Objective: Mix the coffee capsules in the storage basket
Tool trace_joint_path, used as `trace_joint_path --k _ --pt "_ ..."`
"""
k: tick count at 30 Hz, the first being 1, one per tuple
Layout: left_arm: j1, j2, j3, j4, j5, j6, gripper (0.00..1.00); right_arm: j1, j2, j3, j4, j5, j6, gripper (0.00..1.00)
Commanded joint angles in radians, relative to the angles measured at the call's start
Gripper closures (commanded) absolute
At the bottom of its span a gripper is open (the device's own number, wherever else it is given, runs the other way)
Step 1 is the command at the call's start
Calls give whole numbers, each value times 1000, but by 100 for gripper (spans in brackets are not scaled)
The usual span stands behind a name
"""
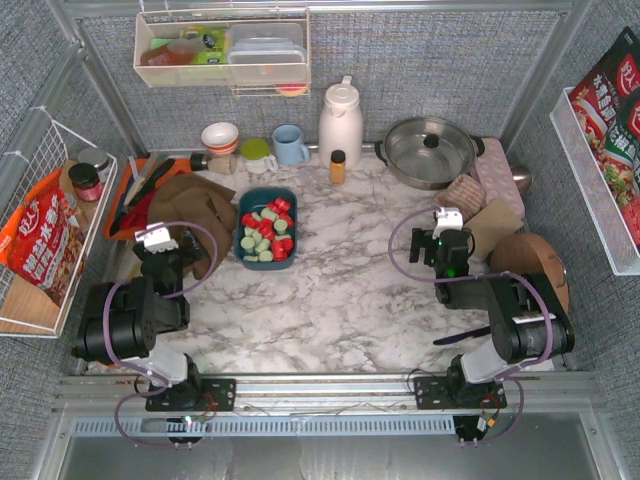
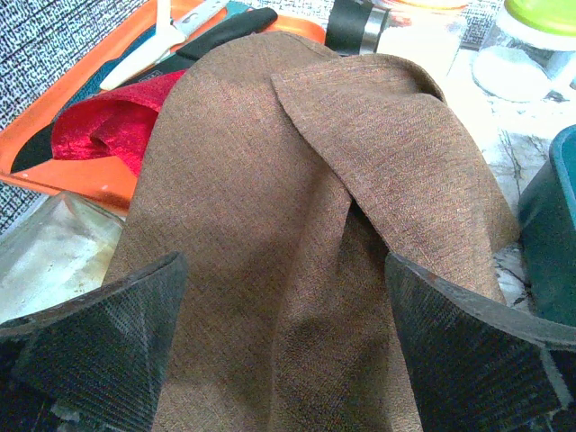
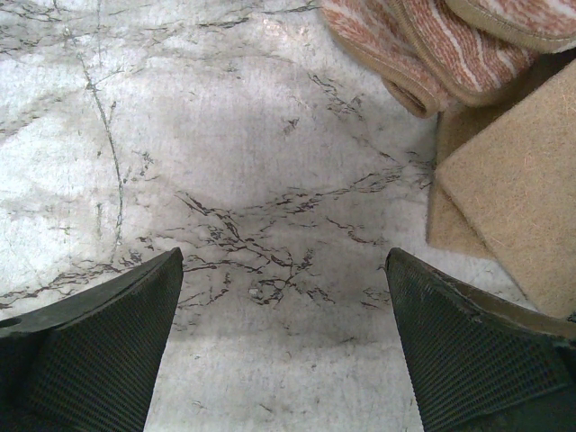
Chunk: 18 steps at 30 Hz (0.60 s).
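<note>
The dark teal storage basket (image 1: 248, 258) sits on the marble table left of centre, holding several red and mint green coffee capsules (image 1: 266, 232). Its edge shows at the right of the left wrist view (image 2: 551, 236). My left gripper (image 1: 160, 243) is open and empty, hovering over a brown cloth (image 2: 297, 225) to the left of the basket. My right gripper (image 1: 445, 228) is open and empty over bare marble at the right, far from the basket.
An orange tray (image 1: 118, 215) with utensils lies under the brown cloth (image 1: 195, 208). Behind the basket stand an amber bottle (image 1: 338, 166), blue mug (image 1: 290, 145), white jug (image 1: 340, 122) and pot (image 1: 430, 150). Folded cloths and a cork mat (image 3: 513, 198) lie right.
</note>
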Motion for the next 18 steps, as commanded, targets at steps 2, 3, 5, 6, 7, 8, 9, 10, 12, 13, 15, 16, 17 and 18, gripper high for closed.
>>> trace_joint_path --k 2,3,5,6,7,8,9,10,12,13,15,16,17,18 --pt "1 2 -2 28 7 -6 1 2 -1 8 4 -4 3 1" --pt "2 2 -2 29 7 -6 1 1 -1 8 4 -4 3 1" --pt "1 2 -2 28 7 -6 1 1 -2 8 4 -4 3 1" --pt "1 2 -1 28 8 -6 1 1 -1 8 4 -4 3 1" --pt "2 3 -2 27 7 -7 1 1 -1 7 4 -4 4 1" --pt "1 2 -2 28 7 -6 1 0 -1 8 5 -5 3 1" --pt "2 2 -2 29 7 -6 1 0 -2 9 4 -4 3 1" --pt "1 2 -2 29 7 -6 1 0 -2 9 4 -5 3 1" --pt "1 3 -2 28 7 -6 1 -1 -1 11 1 -9 4 1" --pt "1 2 -2 28 7 -6 1 -1 0 10 0 -9 4 1" --pt "1 2 -2 29 8 -6 1 -3 -1 11 1 -11 4 1" --pt "2 3 -1 29 7 -6 1 -2 -2 10 1 -11 4 1" --pt "1 2 -1 28 7 -6 1 -3 -2 11 1 -10 4 1" --pt "1 3 -1 28 7 -6 1 -3 -1 11 1 -10 4 1"
